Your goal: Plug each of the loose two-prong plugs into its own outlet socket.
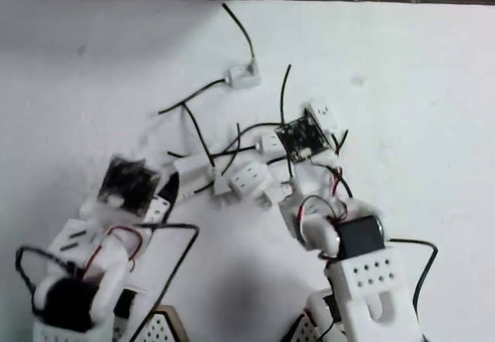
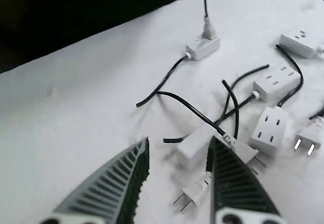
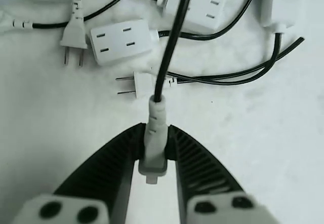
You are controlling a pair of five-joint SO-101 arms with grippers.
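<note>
The right tool point(image 3: 154, 133) clamps a plug point(image 3: 152, 158) by its body, near the outlet block point(image 3: 121, 40); the left tool point(image 2: 179, 145) is open. The plug is likely light and rigid, its cord springy: grip the body.

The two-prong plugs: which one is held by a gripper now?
The plug clamped in the right gripper, its black cord leading away. The others, like the loose plug just beyond it, lie untouched on the table.

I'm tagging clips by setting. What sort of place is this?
Probably a robotics test bench: a plain white table, two small robot arms, the right gripper shut on a plug, and loose outlet blocks with short black cords strewn about.
</note>
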